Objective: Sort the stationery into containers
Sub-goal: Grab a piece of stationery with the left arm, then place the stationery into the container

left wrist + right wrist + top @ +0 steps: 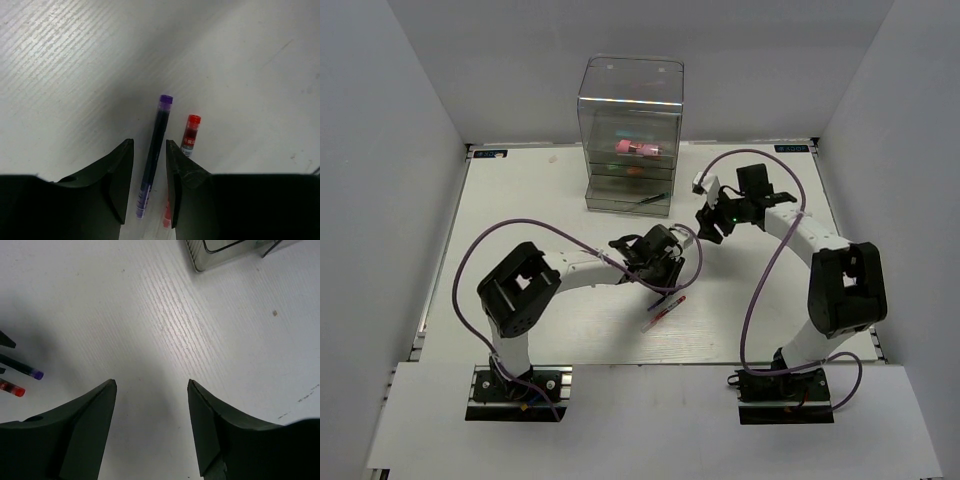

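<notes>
Pens lay side by side on the table [550, 190]. We noted the purple-capped pen [155, 150] flat between the left gripper's [150, 145] narrowly parted jaws, not clamped, with the red pen [190, 132] just outside one finger. The right gripper [152, 385] hung wide and empty, nearer the clear cabinet [630, 130].

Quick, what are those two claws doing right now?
Left gripper: open, straddling the purple-capped pen, not clamped on it.
Right gripper: open, holding nothing.
</notes>
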